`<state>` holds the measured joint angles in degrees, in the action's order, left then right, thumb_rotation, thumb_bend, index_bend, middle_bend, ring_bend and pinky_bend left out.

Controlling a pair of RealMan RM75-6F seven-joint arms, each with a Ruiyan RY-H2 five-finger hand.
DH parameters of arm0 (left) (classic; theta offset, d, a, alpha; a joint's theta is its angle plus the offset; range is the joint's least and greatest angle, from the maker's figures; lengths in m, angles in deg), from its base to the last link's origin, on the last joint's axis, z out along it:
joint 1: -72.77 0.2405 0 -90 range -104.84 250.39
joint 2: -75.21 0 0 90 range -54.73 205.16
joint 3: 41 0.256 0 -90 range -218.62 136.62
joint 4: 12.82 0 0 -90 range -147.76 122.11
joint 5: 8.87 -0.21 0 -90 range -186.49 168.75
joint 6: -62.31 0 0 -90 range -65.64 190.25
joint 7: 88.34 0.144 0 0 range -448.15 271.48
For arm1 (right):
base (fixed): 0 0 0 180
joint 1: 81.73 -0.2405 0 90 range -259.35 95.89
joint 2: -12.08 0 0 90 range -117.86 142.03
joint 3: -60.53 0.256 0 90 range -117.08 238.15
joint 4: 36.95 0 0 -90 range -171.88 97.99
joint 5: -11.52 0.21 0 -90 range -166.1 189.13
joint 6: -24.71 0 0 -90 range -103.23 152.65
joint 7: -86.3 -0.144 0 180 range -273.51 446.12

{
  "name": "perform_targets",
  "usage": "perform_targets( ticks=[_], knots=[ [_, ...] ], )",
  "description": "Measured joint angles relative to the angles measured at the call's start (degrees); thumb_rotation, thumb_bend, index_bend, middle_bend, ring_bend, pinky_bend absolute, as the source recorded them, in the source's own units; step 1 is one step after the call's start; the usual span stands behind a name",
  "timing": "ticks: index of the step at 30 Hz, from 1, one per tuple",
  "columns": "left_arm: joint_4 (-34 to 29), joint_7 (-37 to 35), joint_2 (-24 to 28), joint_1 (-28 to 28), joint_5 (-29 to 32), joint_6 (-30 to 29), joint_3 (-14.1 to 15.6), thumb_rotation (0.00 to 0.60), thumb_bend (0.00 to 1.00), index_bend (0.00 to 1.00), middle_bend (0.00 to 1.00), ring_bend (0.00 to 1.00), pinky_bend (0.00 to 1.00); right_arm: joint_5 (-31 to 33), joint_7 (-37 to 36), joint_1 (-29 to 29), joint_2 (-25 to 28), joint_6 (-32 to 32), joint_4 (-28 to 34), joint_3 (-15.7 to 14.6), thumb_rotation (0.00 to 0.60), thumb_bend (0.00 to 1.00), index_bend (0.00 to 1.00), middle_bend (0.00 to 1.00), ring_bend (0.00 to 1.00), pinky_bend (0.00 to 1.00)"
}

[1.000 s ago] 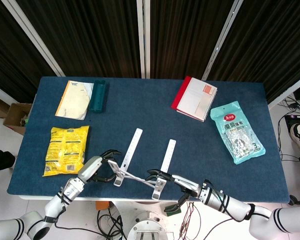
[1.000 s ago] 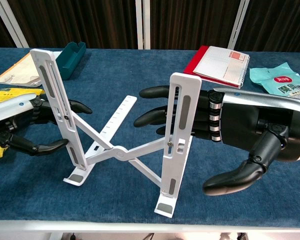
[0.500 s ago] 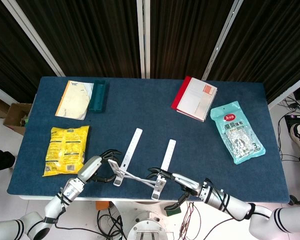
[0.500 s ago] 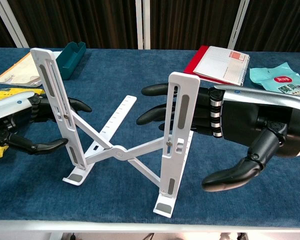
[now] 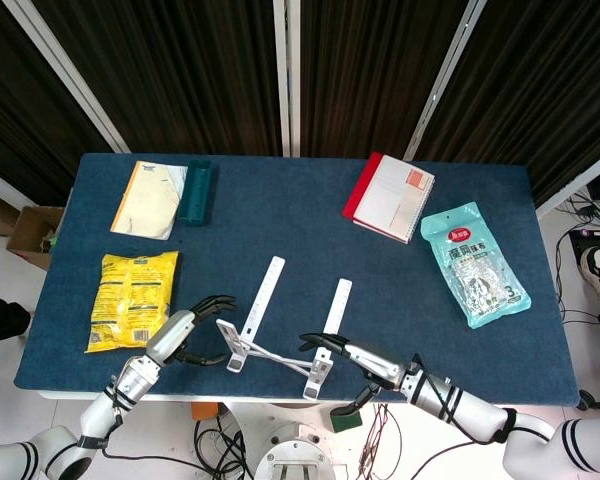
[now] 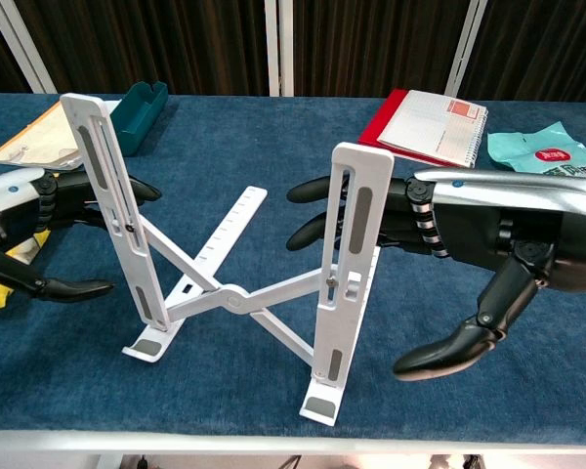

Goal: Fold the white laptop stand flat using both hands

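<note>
- Two hands flank the stand (image 6: 239, 283), which sits unfolded at the near edge of the table (image 5: 280, 215), at about 6 o'clock in the head view; both white uprights are raised and the cross-links spread between them.
- Left hand (image 6: 34, 220) sits at the stand's 9 o'clock, fingers spread and holding nothing; its fingertips reach behind the left upright (image 6: 112, 210), and contact there cannot be made out.
- Right hand (image 6: 488, 239) sits at 3 o'clock, also released, its fingers (image 6: 317, 191) reaching behind the right upright (image 6: 347, 274) and the thumb hanging low and apart.
- Judging by this, the step in hand is getting a hold on each upright; folding has not begun.
- Next move, as I read it: close each hand on its own upright, then press the two toward each other so the links scissor shut, and lay the stand down flat.
- Risk: pushing one side only could slide the stand on the cloth instead of collapsing it.
</note>
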<state>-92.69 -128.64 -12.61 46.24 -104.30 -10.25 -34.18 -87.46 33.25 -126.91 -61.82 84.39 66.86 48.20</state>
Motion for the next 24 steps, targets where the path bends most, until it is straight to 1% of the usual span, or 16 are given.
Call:
perform_targets(
  ticks=[1, 4, 8, 11, 14, 18, 24],
  knots=[
    [-0.1, 0.3, 0.0, 0.1, 0.0, 0.1, 0.0, 0.6, 0.19, 0.25, 0.12, 0.1, 0.24, -0.1, -2.5, -0.1, 0.4, 0.0, 0.3, -0.2, 0.6, 0.09, 0.0, 0.13, 0.0, 0.03],
    [-0.2, 0.8, -0.3, 0.1, 0.1, 0.5, 0.0, 0.6, 0.19, 0.29, 0.12, 0.1, 0.24, -0.5, -13.2, -0.2, 1.2, 0.5, 0.9, -0.7, 0.6, 0.13, 0.0, 0.13, 0.0, 0.03],
    [-0.2, 2.0, -0.6, 0.1, 0.3, 0.9, -0.2, 0.6, 0.19, 0.38, 0.13, 0.1, 0.24, -0.2, -29.8, 0.0, 1.2, 1.3, 0.6, -1.5, 0.6, 0.16, 0.0, 0.14, 0.0, 0.03],
    [-0.5, 2.9, -0.8, 0.1, 0.7, 1.5, -0.4, 0.6, 0.19, 0.44, 0.15, 0.1, 0.24, 0.5, -39.8, 0.6, 0.4, 1.7, -0.3, -1.9, 0.6, 0.17, 0.0, 0.14, 0.0, 0.03],
    [-0.7, 3.6, -1.0, 0.2, 1.1, 1.5, -0.8, 0.6, 0.19, 0.47, 0.16, 0.1, 0.24, 1.4, -46.9, 1.2, -1.2, 1.7, -1.7, -2.2, 0.6, 0.18, 0.0, 0.14, 0.0, 0.03],
    [-1.1, 4.2, -1.0, 0.2, 1.4, 1.9, -0.9, 0.6, 0.19, 0.49, 0.16, 0.1, 0.24, 2.8, -52.0, 1.9, -3.6, 0.6, -3.4, -2.3, 0.6, 0.18, 0.0, 0.14, 0.0, 0.03],
    [-1.4, 4.5, -1.1, 0.4, 1.6, 2.3, -1.1, 0.6, 0.19, 0.5, 0.16, 0.1, 0.24, 3.2, -54.3, 2.5, -6.7, -1.2, -5.7, -2.2, 0.6, 0.18, 0.0, 0.14, 0.0, 0.03]
  ],
)
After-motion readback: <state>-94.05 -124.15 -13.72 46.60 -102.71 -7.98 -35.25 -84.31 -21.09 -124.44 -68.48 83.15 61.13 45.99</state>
